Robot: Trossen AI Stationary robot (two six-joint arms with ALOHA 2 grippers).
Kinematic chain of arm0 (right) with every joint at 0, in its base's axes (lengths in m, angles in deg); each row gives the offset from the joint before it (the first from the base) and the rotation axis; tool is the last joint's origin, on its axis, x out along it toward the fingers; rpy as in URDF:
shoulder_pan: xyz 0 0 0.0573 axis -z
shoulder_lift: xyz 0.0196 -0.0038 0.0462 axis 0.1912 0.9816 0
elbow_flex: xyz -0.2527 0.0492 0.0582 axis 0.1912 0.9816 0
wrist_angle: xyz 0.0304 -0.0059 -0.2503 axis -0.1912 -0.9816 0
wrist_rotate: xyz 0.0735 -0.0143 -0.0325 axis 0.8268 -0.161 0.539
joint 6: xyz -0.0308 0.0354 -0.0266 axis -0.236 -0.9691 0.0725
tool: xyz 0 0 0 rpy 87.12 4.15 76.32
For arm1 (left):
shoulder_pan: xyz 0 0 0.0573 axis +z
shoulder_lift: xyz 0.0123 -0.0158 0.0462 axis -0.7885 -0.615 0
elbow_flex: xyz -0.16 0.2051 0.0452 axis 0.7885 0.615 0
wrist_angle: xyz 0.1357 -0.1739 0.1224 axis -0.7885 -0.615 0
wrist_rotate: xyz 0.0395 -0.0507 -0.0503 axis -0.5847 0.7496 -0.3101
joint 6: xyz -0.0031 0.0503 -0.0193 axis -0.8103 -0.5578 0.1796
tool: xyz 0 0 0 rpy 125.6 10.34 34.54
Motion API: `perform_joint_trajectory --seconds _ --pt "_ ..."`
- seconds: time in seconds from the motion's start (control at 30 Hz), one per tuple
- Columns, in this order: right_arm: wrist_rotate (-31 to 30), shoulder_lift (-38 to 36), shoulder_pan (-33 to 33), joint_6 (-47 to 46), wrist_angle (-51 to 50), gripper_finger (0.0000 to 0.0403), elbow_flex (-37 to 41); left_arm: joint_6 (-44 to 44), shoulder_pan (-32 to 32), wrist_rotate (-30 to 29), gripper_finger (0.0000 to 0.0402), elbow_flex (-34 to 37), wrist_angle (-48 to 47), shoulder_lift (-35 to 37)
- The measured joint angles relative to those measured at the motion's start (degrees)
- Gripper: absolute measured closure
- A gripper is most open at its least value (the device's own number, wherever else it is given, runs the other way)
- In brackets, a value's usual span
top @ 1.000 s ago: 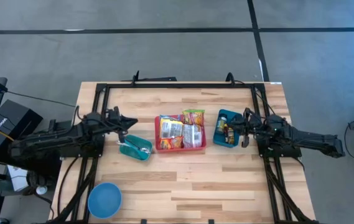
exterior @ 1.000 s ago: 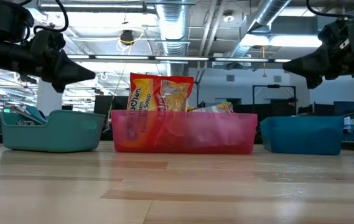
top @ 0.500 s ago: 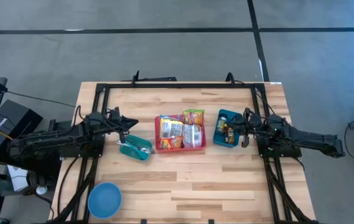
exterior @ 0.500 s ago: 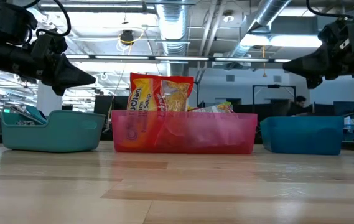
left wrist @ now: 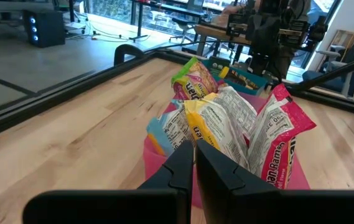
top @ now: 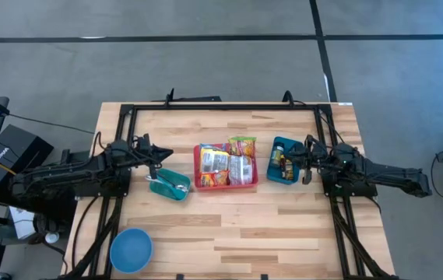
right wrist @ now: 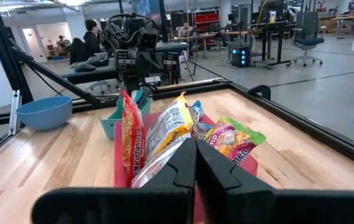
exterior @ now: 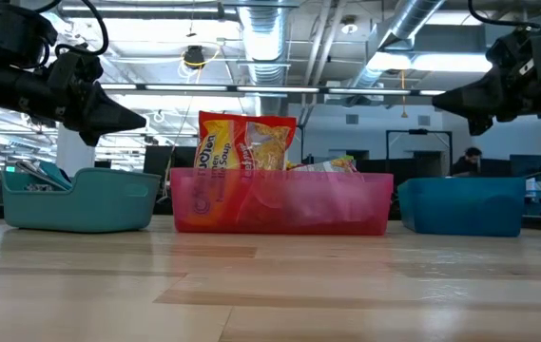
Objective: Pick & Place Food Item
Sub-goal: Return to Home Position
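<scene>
either side of red bin (top: pixel 226 186): left gripper (left wrist: pixel 194 149), right gripper (right wrist: pixel 196 144) hover, fingers pressed together (nothing held); noodle packs (top: pixel 226 163) inside bin.

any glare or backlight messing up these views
Low view: bright ceiling lights behind leave the left gripper and right gripper as dark silhouettes, light shines through the red bin, and the table carries a pale sheen. High view: even light, no harsh shadows. Left wrist view: the room glares bright beyond the noodle packs.

Two dark jointed arms (top: pixel 65 175), looping black cables (exterior: pixel 97 24)
</scene>
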Motion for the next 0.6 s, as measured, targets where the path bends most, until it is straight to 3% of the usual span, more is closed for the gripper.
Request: perform_joint_trajectory --seconds 0.47,0.6 --pt "0.02 0.00 0.00 0.00 0.00 0.0403 0.00 0.00 -0.01 -0.02 0.0389 0.00 0.00 0.00" --pt "0.00 0.01 0.00 0.00 0.00 0.0403 0.00 0.02 -0.02 -3.56 0.0389 0.00 0.15 0.00"
